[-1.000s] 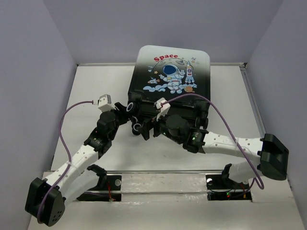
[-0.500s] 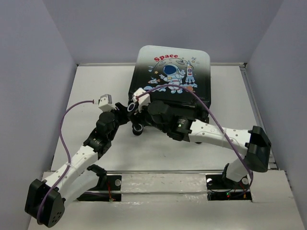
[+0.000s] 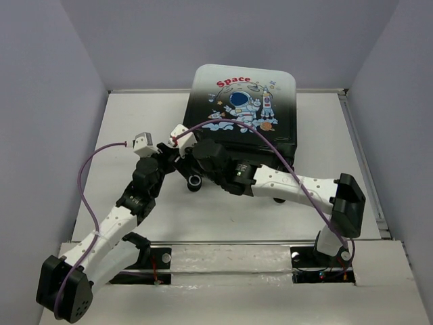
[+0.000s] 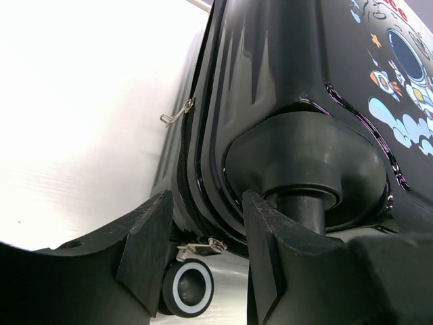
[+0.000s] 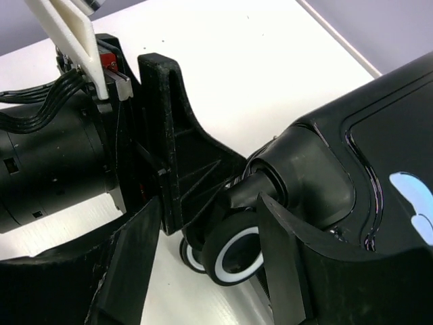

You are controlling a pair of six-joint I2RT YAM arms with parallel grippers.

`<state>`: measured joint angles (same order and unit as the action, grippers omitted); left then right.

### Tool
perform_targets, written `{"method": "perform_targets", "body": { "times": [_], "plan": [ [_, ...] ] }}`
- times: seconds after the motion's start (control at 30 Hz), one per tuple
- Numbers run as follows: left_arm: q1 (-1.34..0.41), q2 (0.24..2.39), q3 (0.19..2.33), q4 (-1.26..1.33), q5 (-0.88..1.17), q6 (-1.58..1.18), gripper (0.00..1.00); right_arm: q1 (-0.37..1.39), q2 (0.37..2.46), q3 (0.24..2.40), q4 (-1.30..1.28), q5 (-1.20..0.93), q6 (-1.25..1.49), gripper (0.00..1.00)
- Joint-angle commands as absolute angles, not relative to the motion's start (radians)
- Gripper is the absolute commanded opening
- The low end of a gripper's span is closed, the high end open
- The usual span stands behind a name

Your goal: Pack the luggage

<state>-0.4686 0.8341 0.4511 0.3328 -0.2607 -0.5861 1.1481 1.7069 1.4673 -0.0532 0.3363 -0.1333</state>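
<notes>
From above, the luggage (image 3: 243, 101) lies flat on the table (image 3: 135, 115), towards the far side and near the middle. Its printed shell faces up and its lid is down. Both arms reach to its near left corner. The left gripper (image 3: 174, 156) comes in from the near left, and the right gripper (image 3: 191, 168) crosses over from the right. The two sit close together, just above a wheel (image 3: 196, 181) that sticks out from that corner. From this height I cannot tell how wide either gripper stands.

The left wrist camera looks along the side of the luggage. The left gripper is spread, and the zipped seam of the corner runs up through the gap. A round wheel housing (image 4: 304, 156) bulges just beyond the right-hand finger. One zip pull (image 4: 177, 115) hangs off the seam further up, and another sits low between the fingers, just above a white-ringed wheel. I cannot tell whether the pads touch the shell.

The right wrist camera shows the right gripper spread too, with a white-ringed wheel and its stem between the fingers. No gap shows on the right-hand side of it. One finger of the left gripper reaches in from the left and ends right at that stem.
</notes>
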Motion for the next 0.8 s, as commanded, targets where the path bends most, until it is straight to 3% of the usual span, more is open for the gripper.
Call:
{"method": "perform_targets", "body": {
  "times": [0.0, 0.23, 0.4, 0.53, 0.6, 0.67, 0.77],
  "plan": [
    [-0.505, 0.77, 0.46, 0.543, -0.14, -0.609, 0.57, 1.126, 1.75, 1.419, -0.031, 0.426, -0.071, 0.67],
    [-0.459, 0.727, 0.413, 0.514, -0.166, -0.65, 0.56, 1.126, 1.546, 1.192, 0.063, 0.44, -0.002, 0.71],
    [-0.37, 0.73, 0.4, 0.531, -0.059, -0.71, 0.56, 1.126, 1.503, 1.172, 0.023, 0.328, -0.028, 0.84],
    [-0.336, 0.791, 0.428, 0.567, 0.057, -0.73, 0.56, 1.126, 1.519, 1.197, -0.022, 0.388, 0.046, 0.9],
    [-0.334, 0.804, 0.433, 0.572, 0.075, -0.73, 0.56, 1.126, 1.522, 1.198, -0.011, 0.405, 0.087, 0.89],
    [-0.333, 0.827, 0.443, 0.574, 0.109, -0.733, 0.56, 1.126, 1.535, 1.198, 0.031, 0.377, 0.103, 0.82],
    [-0.325, 0.839, 0.443, 0.566, 0.135, -0.738, 0.54, 1.126, 1.555, 1.204, 0.044, 0.345, 0.117, 0.82]
  ]
}}
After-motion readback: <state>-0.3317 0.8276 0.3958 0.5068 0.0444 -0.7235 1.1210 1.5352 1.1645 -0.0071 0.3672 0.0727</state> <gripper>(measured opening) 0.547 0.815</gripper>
